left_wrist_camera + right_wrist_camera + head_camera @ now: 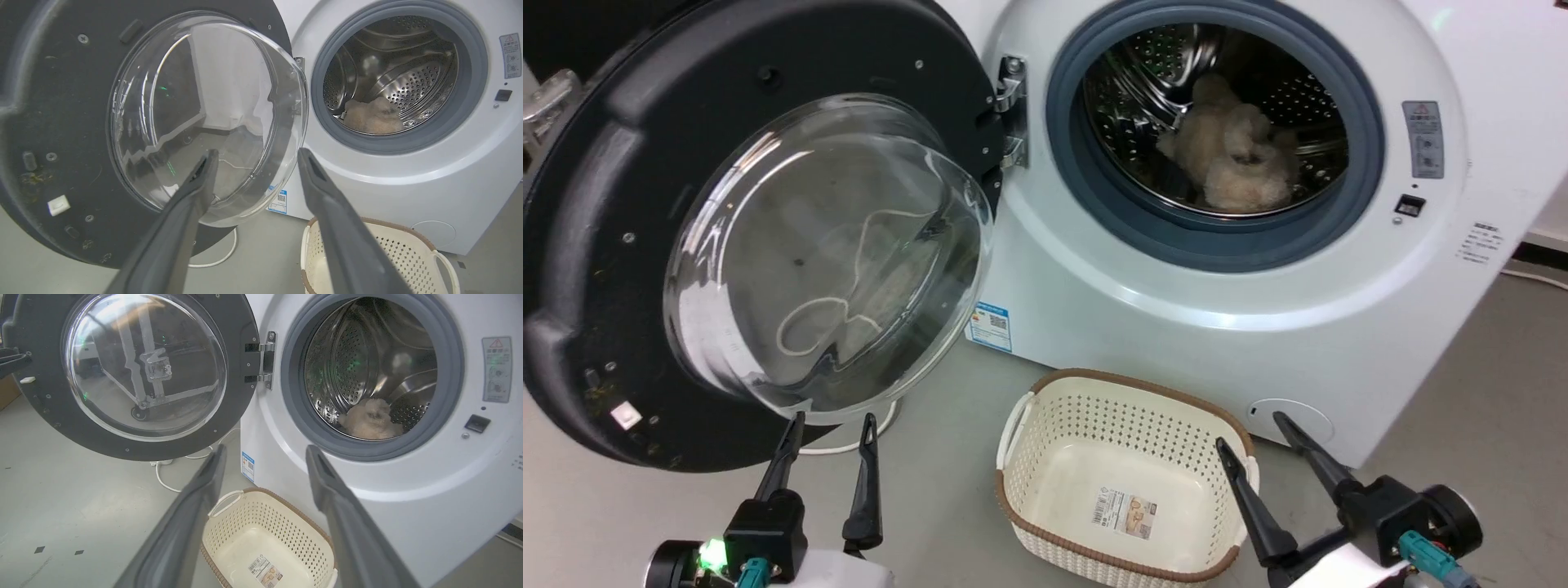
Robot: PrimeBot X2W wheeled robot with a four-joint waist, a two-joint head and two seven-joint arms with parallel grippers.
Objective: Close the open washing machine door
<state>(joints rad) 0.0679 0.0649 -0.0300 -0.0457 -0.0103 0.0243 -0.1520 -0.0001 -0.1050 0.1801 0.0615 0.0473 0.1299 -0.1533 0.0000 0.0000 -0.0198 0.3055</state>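
Door: We see the door [596, 245] wide open. It hangs out to the left of the machine [1176, 302], and its inner side faces us.
Glass: The clear glass [825, 253] bulges out of the middle of the black rim, toward us.
Hinge: A metal hinge [1011, 110] joins the door to the machine, on the left of the round hole.
Machine: It is big and white and stands on the grey floor [931, 506]. We can look right into the shiny drum [1143, 73], which has lots of small holes. A grey ring [1258, 245] runs round the hole.
In the drum: We see a pale fluffy thing [1233, 159] lying at the bottom.
Left gripper: Our left gripper [833, 417] is low down, with its tips just under the glass. Its two fingers are spread apart and have hold of nothing. We cannot tell if a tip touches the glass.
Right gripper: Our right gripper [1250, 429] is by the right side of the basket [1045, 425]. Its fingers are spread apart too and grip nothing.
Basket: It is cream with a brown rim and sits on the floor just in front of the machine. We see a small label [1123, 513] on its bottom.
Sticker: A blue sticker [991, 325] is low on the machine, near the door's bottom edge.
Flap: A small round flap [1311, 418] is low on the machine's front, close to the right gripper.
Cord: A white cord [837, 448] lies on the floor under the door.
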